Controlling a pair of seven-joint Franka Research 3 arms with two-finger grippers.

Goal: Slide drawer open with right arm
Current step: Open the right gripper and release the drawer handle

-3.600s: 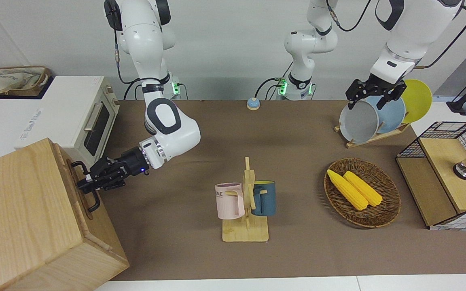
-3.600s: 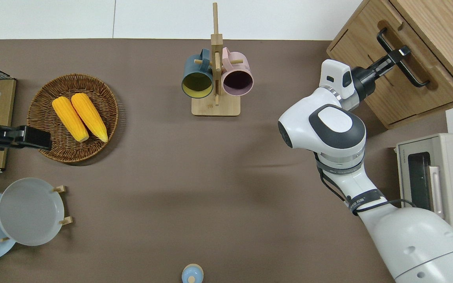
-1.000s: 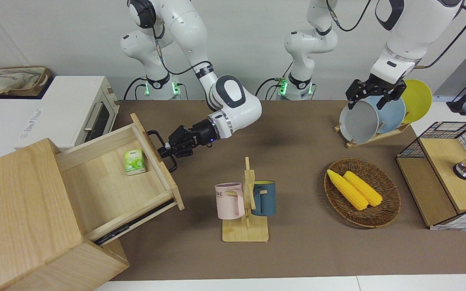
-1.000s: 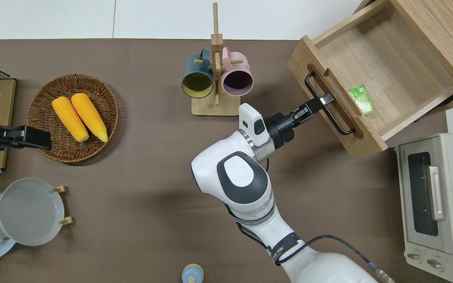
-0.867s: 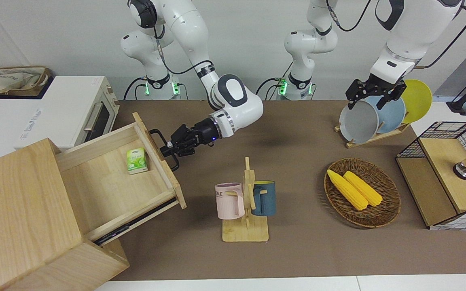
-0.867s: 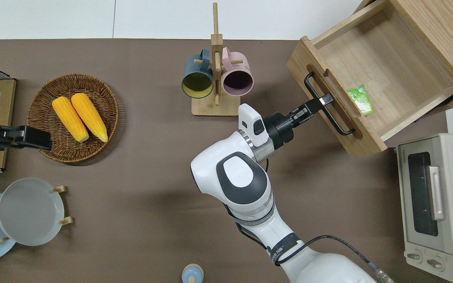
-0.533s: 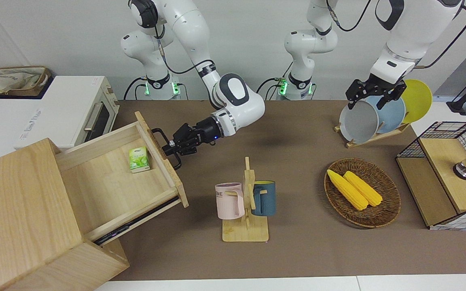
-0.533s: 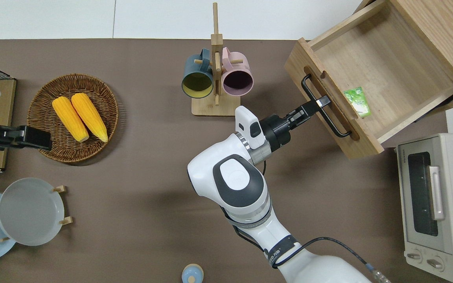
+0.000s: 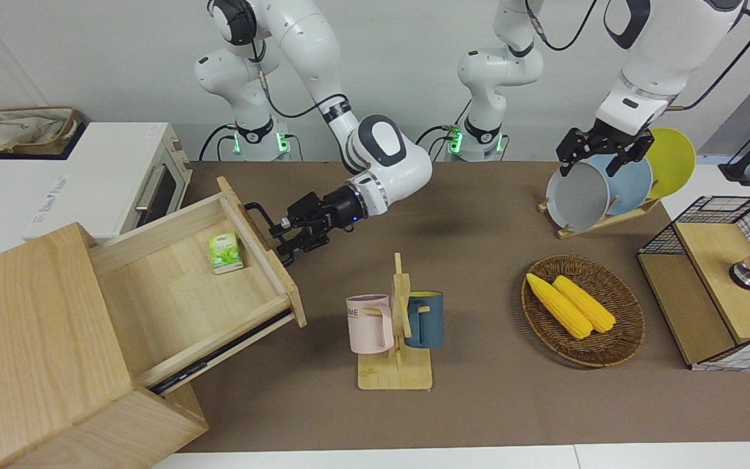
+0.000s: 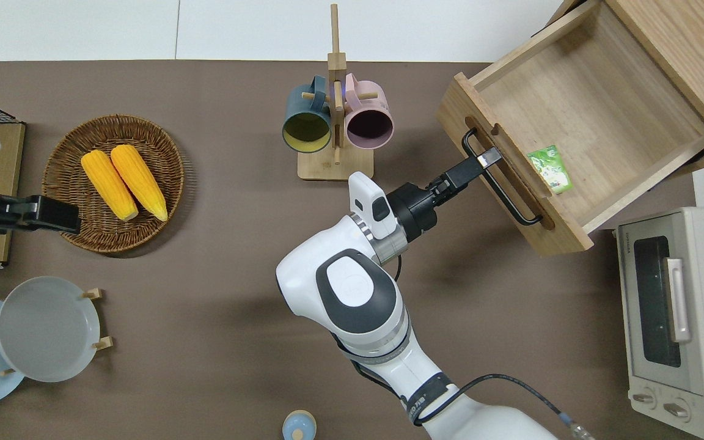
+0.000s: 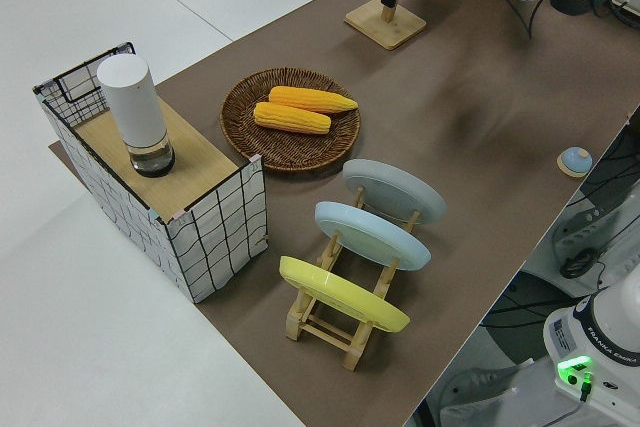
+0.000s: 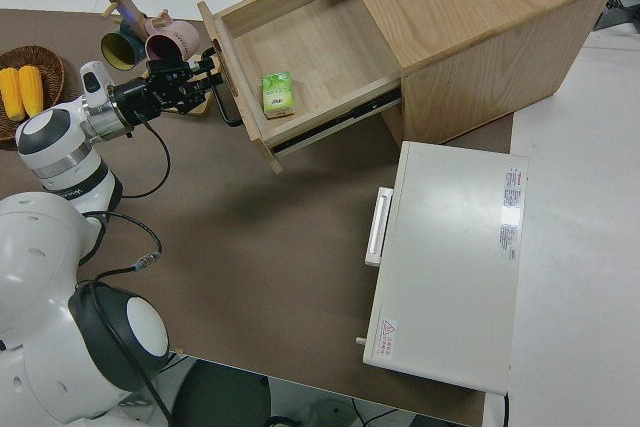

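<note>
1 end effector (image 10: 487,157), the right, is letting go of the open drawer's (image 10: 578,104) handle (image 10: 502,187).

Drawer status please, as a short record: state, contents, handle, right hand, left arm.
drawer: well out of the wooden cabinet, inside exposed
contents: one small green packet, lying by the front panel
handle: black bar on the front panel
right hand: at the handle, toward its end farther from the robots
left arm: parked
</note>
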